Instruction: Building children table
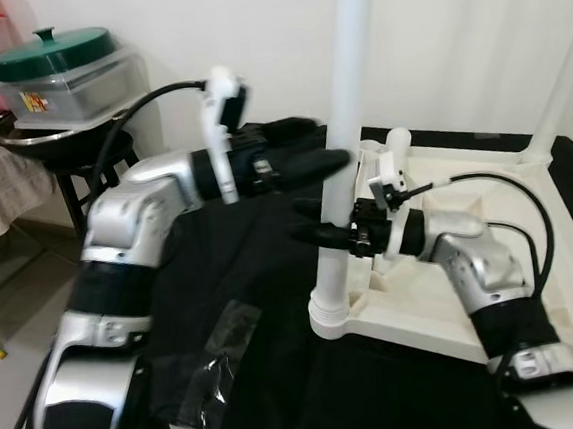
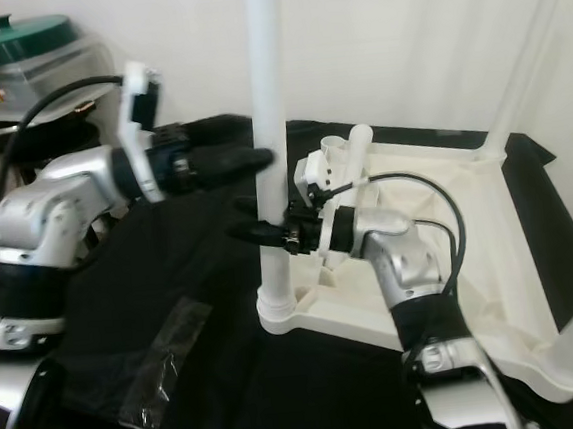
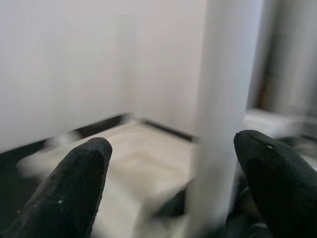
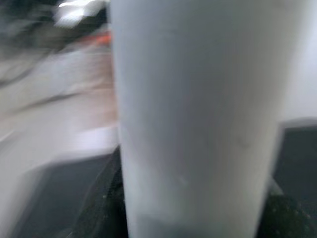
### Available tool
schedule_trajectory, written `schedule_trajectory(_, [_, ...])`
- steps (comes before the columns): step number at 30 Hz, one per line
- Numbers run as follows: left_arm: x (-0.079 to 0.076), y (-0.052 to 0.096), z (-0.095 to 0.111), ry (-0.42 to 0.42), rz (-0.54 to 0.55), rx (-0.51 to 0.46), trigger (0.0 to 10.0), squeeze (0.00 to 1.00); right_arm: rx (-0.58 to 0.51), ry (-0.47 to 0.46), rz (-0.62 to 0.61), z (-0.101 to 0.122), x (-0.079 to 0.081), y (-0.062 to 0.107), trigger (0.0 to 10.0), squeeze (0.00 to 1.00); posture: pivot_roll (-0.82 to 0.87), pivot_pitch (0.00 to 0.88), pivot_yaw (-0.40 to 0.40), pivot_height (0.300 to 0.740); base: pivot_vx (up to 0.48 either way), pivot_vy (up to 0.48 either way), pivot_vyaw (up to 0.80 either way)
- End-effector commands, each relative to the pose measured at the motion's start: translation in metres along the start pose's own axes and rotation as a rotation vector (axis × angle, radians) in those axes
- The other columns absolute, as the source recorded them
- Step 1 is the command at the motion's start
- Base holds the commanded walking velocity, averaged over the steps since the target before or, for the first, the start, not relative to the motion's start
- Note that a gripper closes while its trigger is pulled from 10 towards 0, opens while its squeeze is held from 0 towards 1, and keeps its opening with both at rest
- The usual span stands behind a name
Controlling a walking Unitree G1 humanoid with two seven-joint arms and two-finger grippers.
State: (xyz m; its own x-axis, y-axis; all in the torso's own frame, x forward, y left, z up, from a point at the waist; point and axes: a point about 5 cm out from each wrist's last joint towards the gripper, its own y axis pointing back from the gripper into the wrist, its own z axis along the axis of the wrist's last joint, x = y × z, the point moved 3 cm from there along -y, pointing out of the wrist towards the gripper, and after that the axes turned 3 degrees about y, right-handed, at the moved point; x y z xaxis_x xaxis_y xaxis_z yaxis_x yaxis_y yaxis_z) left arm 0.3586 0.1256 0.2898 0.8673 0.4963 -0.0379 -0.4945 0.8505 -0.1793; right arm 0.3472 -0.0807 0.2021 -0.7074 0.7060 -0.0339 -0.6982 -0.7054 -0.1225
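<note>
A white children's table lies upside down, its tabletop (image 1: 430,307) resting on a black cloth. A tall white leg (image 1: 346,109) stands upright in the socket at the near left corner (image 1: 332,316). My right gripper (image 1: 314,222) is shut on this leg low down, one black finger on each side; in the right wrist view the leg (image 4: 198,114) is pressed close. My left gripper (image 1: 324,161) is open higher up at the same leg, and the leg (image 3: 223,114) stands between its fingers (image 3: 74,183), nearer one of them. Another leg (image 2: 528,53) rises at the far right corner.
The black cloth (image 1: 241,269) covers the worktable under the table, with a taped patch (image 1: 218,351) near me. At back left, a stool holds a metal bowl and a clear box with a green lid (image 1: 52,54). A white wall (image 1: 451,29) is close behind.
</note>
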Motion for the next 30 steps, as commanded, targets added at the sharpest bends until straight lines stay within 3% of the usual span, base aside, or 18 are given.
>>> schedule_trajectory(1, [0.011, 0.011, -0.007, 0.021, 0.086, 0.022, 10.0, 0.00, 0.127, -0.027, -0.222, -0.029, -0.015, 0.012, 0.0, 0.00, -0.10, 0.030, -0.025, 0.740, 0.000, 0.000, 0.00])
schedule_trajectory(2, [0.024, 0.035, -0.021, 0.048, 0.205, 0.045, 10.0, 0.00, 0.175, -0.065, -0.513, -0.043, -0.013, 0.026, 0.0, 0.00, -0.10, 0.032, -0.023, 0.740, 0.000, 0.000, 0.00])
schedule_trajectory(3, [0.033, 0.062, -0.040, 0.079, 0.314, 0.073, 10.0, 0.00, 0.195, -0.083, -0.613, -0.051, 0.005, 0.032, 0.0, 0.00, -0.08, 0.033, -0.012, 0.740, 0.000, 0.000, 0.00])
schedule_trajectory(4, [0.034, 0.085, -0.059, 0.117, 0.394, 0.096, 10.0, 0.00, 0.199, -0.094, -0.536, -0.056, 0.026, 0.022, 0.0, 0.00, -0.09, 0.022, 0.004, 0.740, 0.000, 0.000, 0.00])
schedule_trajectory(7, [0.023, 0.106, -0.087, 0.170, 0.464, 0.126, 10.0, 0.00, 0.177, -0.085, -0.429, -0.056, 0.035, 0.011, 0.0, 0.00, -0.07, 0.016, -0.008, 0.740, 0.000, 0.000, 0.00])
schedule_trajectory(11, [0.020, 0.108, -0.091, 0.180, 0.472, 0.130, 10.0, 0.00, 0.174, -0.083, -0.427, -0.056, 0.033, 0.010, 0.0, 0.00, -0.07, 0.016, -0.008, 0.740, 0.000, 0.000, 0.00])
schedule_trajectory(12, [0.003, 0.100, -0.102, 0.184, 0.442, 0.138, 10.0, 0.00, 0.182, -0.079, -0.442, -0.058, 0.029, 0.009, 0.0, 0.00, -0.04, 0.000, -0.018, 0.740, 0.000, 0.000, 0.00])
schedule_trajectory(13, [-0.011, 0.092, -0.110, 0.184, 0.417, 0.142, 10.0, 0.00, 0.190, -0.077, -0.447, -0.059, 0.028, 0.007, 3.1, 0.00, -0.04, 0.000, -0.014, 0.740, 0.000, 0.000, 0.00])
schedule_trajectory(14, [-0.028, 0.085, -0.118, 0.174, 0.385, 0.153, 10.0, 0.00, 0.192, -0.080, -0.456, -0.057, 0.028, 0.006, 10.0, 0.00, -0.04, 0.000, -0.009, 0.740, 0.000, 0.000, 0.00])
schedule_trajectory(15, [-0.028, 0.085, -0.118, 0.174, 0.385, 0.153, 10.0, 0.00, 0.192, -0.080, -0.456, -0.057, 0.028, 0.006, 10.0, 0.00, -0.04, 0.000, -0.009, 0.740, 0.000, 0.000, 0.00])
schedule_trajectory(16, [-0.041, 0.080, -0.127, 0.158, 0.366, 0.173, 10.0, 0.00, 0.179, -0.084, -0.406, -0.053, 0.030, 0.004, 10.0, 1.00, -0.03, 0.000, -0.008, 0.740, 0.000, 0.000, 0.00])
schedule_trajectory(19, [-0.047, 0.078, -0.132, 0.146, 0.358, 0.187, 10.0, 0.00, 0.169, -0.087, -0.370, -0.050, 0.032, 0.003, 10.0, 1.00, -0.03, 0.000, -0.008, 0.740, 0.000, 0.000, 0.00])
schedule_trajectory(22, [-0.058, 0.076, -0.144, 0.110, 0.357, 0.210, 10.0, 0.00, 0.125, -0.157, -0.140, -0.038, 0.045, -0.001, 10.0, 1.00, -0.02, 0.000, -0.012, 0.740, 0.000, 0.000, 0.00])
schedule_trajectory(23, [-0.062, 0.076, -0.147, 0.097, 0.359, 0.213, 10.0, 0.00, 0.100, -0.178, -0.038, -0.032, 0.049, -0.001, 10.0, 0.92, -0.02, 0.000, -0.013, 0.740, 0.000, 0.000, 0.00])
schedule_trajectory(24, [-0.062, 0.076, -0.147, 0.097, 0.359, 0.213, 10.0, 0.00, 0.100, -0.178, -0.038, -0.032, 0.049, -0.001, 10.0, 0.92, -0.02, 0.000, -0.013, 0.740, 0.000, 0.000, 0.00])
schedule_trajectory(25, [-0.065, 0.075, -0.149, 0.090, 0.363, 0.211, 10.0, 0.00, 0.083, -0.176, 0.037, -0.028, 0.049, 0.001, 10.0, 0.20, -0.01, 0.000, -0.018, 0.740, 0.000, 0.000, 0.00])
schedule_trajectory(26, [-0.066, 0.075, -0.150, 0.076, 0.371, 0.208, 10.0, 0.00, 0.071, -0.154, 0.085, -0.026, 0.047, 0.002, 10.0, 0.00, -0.01, 0.000, -0.021, 0.740, 0.000, 0.000, 0.00])
schedule_trajectory(30, [-0.070, 0.074, -0.150, 0.017, 0.371, 0.204, 10.0, 0.00, 0.078, -0.091, 0.244, -0.026, 0.035, 0.007, 10.0, 0.00, 0.00, 0.000, -0.028, 0.740, 0.000, 0.000, 0.00])
